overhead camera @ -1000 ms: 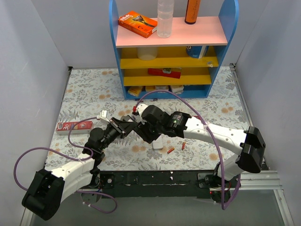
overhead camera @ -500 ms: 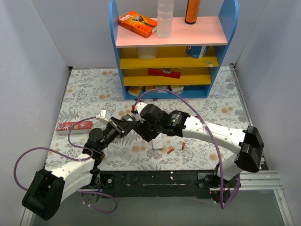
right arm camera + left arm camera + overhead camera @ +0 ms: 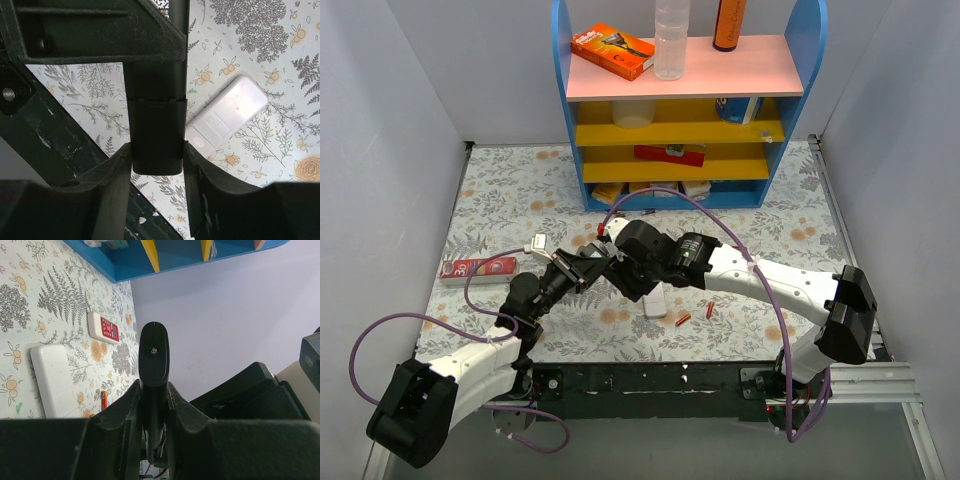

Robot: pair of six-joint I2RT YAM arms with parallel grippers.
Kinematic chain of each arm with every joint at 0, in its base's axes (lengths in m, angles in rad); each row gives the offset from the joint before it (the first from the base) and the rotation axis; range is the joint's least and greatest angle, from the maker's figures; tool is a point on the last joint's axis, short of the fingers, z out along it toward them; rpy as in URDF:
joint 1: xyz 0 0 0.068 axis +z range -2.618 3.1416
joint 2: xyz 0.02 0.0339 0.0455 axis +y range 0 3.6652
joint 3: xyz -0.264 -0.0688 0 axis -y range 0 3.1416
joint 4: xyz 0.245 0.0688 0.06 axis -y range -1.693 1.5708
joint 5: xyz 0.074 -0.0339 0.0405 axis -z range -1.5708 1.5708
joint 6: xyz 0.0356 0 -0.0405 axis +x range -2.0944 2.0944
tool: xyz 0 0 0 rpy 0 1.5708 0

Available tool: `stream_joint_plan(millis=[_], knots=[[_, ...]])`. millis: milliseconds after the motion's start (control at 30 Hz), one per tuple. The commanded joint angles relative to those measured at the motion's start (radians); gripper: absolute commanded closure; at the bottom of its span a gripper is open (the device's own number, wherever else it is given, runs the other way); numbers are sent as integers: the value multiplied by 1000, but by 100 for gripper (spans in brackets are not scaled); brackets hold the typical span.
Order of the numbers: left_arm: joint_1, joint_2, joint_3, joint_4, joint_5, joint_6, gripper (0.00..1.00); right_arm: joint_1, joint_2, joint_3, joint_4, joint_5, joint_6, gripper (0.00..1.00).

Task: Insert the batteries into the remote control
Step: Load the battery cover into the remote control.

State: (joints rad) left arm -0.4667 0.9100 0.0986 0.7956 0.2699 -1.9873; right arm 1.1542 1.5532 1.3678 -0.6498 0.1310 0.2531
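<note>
Layout check: your white remote (image 3: 656, 303) lies flat on the surface (image 3: 500, 190), about 5 o'clock from the right fingers (image 3: 114, 186) in the overhead view. It's half tucked under that arm, so the right arm is clearly nearer. Its long axis runs roughly 12 to 6 there. From the right wrist it slants 2 to 8, blank face up, with what looks like a cover outline. 2 batteries (image 3: 683, 319) sit loose near it at 4 o'clock. Catch is, both arms are busy. The left fingers (image 3: 122, 417) pinch the thin edge of a dark slim remote (image 3: 156, 125) and the right fingers clamp its width, up off the surface. You'd probably park that before reaching down.
</note>
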Motion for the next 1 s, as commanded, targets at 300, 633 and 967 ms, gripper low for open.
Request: stream_joint_plan(millis=[300,633,967], knots=[[-1,-33,-16,63,-1,-79,100,6,8,45,-40,15,-12,54],[-1,-33,-17,62,-6,-79,100,6,4,43,-50,12,-9,52],[-1,-39,-20,60,-8,-80,100,7,1,37,-53,24,-5,51]])
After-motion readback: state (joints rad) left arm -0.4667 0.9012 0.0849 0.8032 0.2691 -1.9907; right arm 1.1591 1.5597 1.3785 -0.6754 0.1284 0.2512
